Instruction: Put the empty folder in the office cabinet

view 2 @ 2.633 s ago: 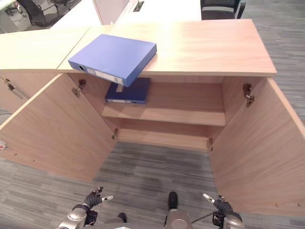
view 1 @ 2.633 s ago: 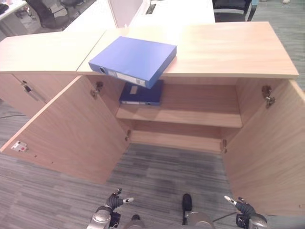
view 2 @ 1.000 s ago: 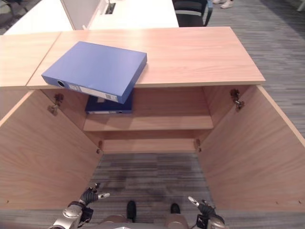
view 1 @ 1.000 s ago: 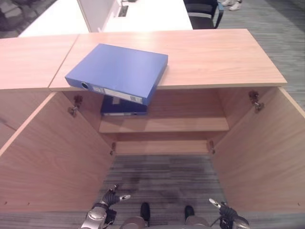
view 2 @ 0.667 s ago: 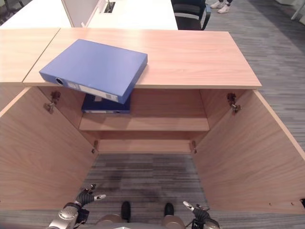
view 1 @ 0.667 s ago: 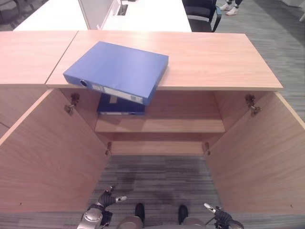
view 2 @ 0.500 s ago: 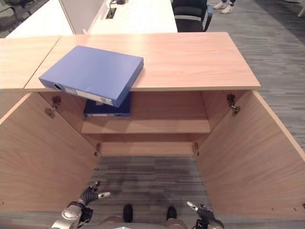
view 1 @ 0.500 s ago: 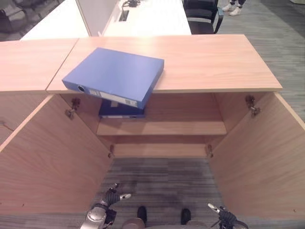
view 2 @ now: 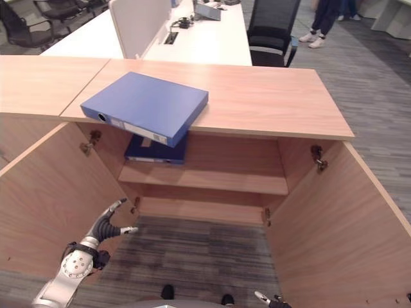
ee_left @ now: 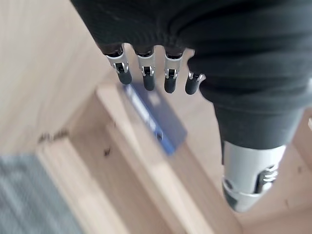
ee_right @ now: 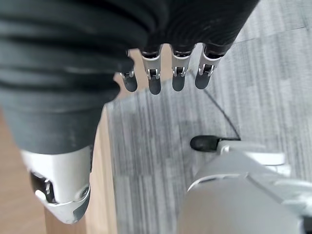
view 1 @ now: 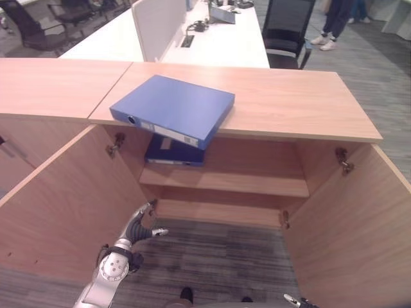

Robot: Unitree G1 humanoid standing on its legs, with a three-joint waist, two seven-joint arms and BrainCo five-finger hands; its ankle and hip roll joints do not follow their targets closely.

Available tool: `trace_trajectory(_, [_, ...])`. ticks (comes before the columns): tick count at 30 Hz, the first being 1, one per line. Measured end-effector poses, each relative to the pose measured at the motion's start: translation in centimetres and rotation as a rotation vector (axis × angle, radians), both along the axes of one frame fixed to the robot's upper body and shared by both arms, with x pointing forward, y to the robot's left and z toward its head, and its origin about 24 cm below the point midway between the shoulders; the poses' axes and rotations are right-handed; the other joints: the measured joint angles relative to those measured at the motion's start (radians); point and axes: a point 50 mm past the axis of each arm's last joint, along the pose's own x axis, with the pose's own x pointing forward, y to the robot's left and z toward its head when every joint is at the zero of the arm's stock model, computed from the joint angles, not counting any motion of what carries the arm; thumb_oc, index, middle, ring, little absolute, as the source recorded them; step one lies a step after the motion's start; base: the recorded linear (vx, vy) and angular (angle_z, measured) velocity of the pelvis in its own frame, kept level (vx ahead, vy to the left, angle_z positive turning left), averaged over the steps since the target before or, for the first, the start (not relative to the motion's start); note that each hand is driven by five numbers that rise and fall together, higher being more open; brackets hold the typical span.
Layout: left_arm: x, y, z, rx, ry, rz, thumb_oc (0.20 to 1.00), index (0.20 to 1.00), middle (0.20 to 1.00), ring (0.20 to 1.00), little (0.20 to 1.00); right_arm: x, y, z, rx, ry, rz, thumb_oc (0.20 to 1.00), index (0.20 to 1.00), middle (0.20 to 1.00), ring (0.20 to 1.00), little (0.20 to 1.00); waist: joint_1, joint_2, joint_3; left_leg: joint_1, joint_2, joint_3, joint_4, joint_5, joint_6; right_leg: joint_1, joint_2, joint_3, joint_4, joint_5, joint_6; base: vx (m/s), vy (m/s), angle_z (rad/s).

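A light blue folder [view 1: 173, 109] lies flat on the wooden cabinet top [view 1: 302, 102], one corner hanging over the front edge. Below it, a darker blue folder [view 1: 174, 153] lies on the left of the inner shelf [view 1: 250, 184]; the left wrist view shows it too [ee_left: 156, 117]. My left hand [view 1: 138, 224] is raised in front of the open cabinet, low beside the left door, fingers straight and holding nothing. My right hand [ee_right: 178, 73] hangs low over the carpet, fingers relaxed and empty; a fingertip of it [view 1: 290, 298] pokes in at the view's lower edge.
Both cabinet doors stand wide open, left door [view 1: 64, 199] and right door [view 1: 359, 237]. A neighbouring cabinet [view 1: 51, 80] adjoins on the left. Behind are white desks [view 1: 218, 38], a black office chair [view 1: 286, 25] and a person's legs [view 1: 337, 19].
My left hand has risen from the view's bottom edge toward the cabinet opening. The camera has tilted up, so the right hand sits lower in view. Both folders stay put.
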Motion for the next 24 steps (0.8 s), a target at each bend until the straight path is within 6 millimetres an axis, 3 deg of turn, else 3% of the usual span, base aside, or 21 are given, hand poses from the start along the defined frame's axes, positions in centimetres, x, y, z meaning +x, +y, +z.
trace_trajectory(9, [-0.3,1.3,1.9,0.206,-0.175,0.090,1.000,1.000,1.000,1.000,1.000,-0.3,0.5,-0.2,-0.008,0.014,0.027,1.000,1.000,1.000,1.000,1.000,0.017,-0.003,-0.005,-0.002,0.002,0.000,-0.002,-0.004,-0.001,0.004,0.001,0.002,0.000,-0.007,0.004,0.01,-0.026,0.00])
trace_trajectory(19, [2.5,2.1,8.4,0.505,-0.438,-0.040,1.000,1.000,1.000,1.000,1.000,-1.4,0.7,-0.3,-0.003,0.037,0.028,1.000,1.000,1.000,1.000,1.000,0.012,-0.004,-0.011,0.003,0.002,0.001,-0.002,-0.002,-0.004,0.005,0.001,0.003,0.000,-0.006,0.004,0.01,-0.002,0.00])
trace_trajectory(24, [4.5,2.4,12.4,0.645,-0.588,-0.091,1.000,1.000,1.000,1.000,1.000,-1.4,0.6,-0.3,-0.005,0.039,0.043,1.000,1.000,1.000,1.000,1.000,-0.009,0.012,-0.006,0.007,0.000,0.003,-0.002,-0.003,-0.008,0.005,-0.001,0.004,0.000,-0.005,0.005,0.02,0.002,0.00])
